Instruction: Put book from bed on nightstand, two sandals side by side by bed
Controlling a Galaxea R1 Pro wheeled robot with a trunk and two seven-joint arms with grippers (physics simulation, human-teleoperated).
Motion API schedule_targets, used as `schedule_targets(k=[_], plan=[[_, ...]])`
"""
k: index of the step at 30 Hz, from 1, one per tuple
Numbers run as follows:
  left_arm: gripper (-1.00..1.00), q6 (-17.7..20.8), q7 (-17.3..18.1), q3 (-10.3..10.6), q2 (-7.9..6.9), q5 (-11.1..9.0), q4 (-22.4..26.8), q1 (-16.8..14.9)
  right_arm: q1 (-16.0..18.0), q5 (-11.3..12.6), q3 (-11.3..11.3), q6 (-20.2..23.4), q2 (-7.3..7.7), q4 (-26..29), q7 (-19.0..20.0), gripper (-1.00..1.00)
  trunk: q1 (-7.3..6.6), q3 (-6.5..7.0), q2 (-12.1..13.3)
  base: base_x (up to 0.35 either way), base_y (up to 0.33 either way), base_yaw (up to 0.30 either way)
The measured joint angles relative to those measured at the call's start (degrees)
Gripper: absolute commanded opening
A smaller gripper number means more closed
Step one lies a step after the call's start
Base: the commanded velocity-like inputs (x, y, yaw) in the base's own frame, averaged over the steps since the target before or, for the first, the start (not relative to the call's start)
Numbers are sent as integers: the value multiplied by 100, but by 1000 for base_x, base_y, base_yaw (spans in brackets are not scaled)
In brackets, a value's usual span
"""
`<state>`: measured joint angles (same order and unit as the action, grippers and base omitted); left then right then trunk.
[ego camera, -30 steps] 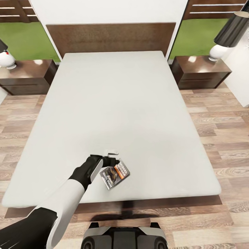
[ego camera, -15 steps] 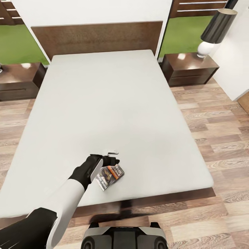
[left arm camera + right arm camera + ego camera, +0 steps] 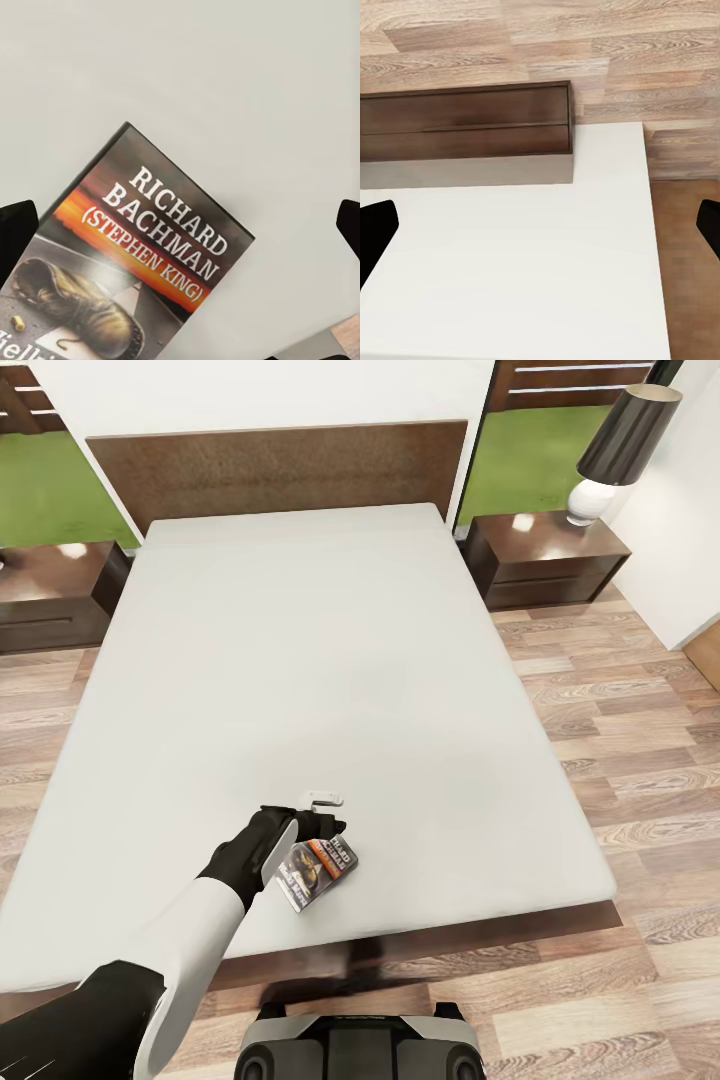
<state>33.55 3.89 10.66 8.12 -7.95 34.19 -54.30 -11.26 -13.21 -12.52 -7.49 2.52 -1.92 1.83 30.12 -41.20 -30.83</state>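
Left gripper (image 3: 322,812) hovering with jaws wide apart over the Richard Bachman paperback (image 3: 317,871), lying flat near the foot edge of the pale-grey bed (image 3: 300,660), right gripper (image 3: 540,225) likewise spread above a white surface (image 3: 510,270) beside a dark drawer cabinet (image 3: 465,131), nightstand (image 3: 545,555) with lamp (image 3: 610,450) flanking the headboard (image 3: 275,470).

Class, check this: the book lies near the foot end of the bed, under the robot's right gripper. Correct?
Not quite: it is the left gripper above the book, as the head view shows. The rest holds: the book lies near the foot end of the bed.
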Motion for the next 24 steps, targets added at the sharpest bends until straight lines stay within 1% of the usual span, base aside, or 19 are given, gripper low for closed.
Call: schedule_targets(k=[9, 17, 24], plan=[[100, 0, 0, -2, -5, 0, -5, 0, 0, -4, 6, 0, 0, 0, -1, 100, 0, -1, 0, 0, 0, 1], [100, 0, 0, -4, -8, -1, -5, 0, 0, -6, 12, -1, 0, -1, -1, 100, 0, -20, 0, 0, 0, 74], [100, 0, 0, -1, -9, 0, -7, 0, 0, -7, 10, 0, 0, 0, -1, 100, 0, -29, 0, 0, 0, 31]])
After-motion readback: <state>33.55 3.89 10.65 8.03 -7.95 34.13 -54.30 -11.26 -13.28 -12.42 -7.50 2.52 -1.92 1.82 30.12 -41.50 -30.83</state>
